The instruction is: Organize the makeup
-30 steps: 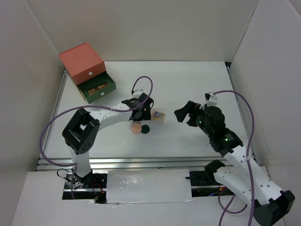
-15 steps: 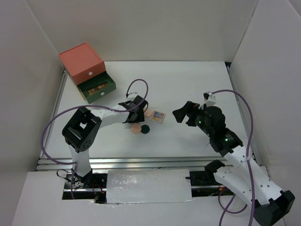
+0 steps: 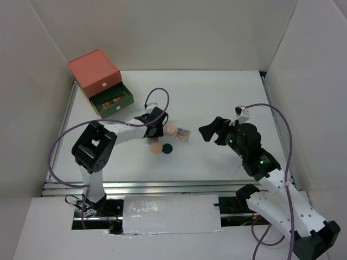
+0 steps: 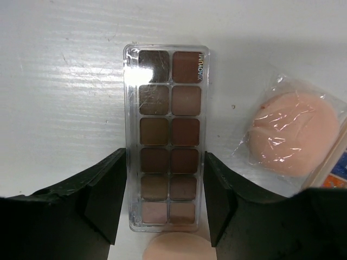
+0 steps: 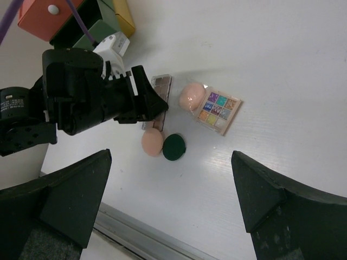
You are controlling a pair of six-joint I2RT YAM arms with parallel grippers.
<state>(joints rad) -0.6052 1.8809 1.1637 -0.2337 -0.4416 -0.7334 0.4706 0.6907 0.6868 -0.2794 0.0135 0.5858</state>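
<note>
Left gripper (image 4: 165,162): straddles brown eyeshadow palette (image 4: 164,108); pinch unclear, cannot tell
Right gripper (image 3: 210,127): spread wide, at 3 o'clock

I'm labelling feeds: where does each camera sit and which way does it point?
Top external: above and behind, looking down at the table; left arm and right arm show.
Left wrist: on the left arm, straight down at the brown palette; its jaws flank it.
Right wrist: on the right arm, down towards the left arm; its open jaws show.
Both wrist views share the palette and puff.
</note>
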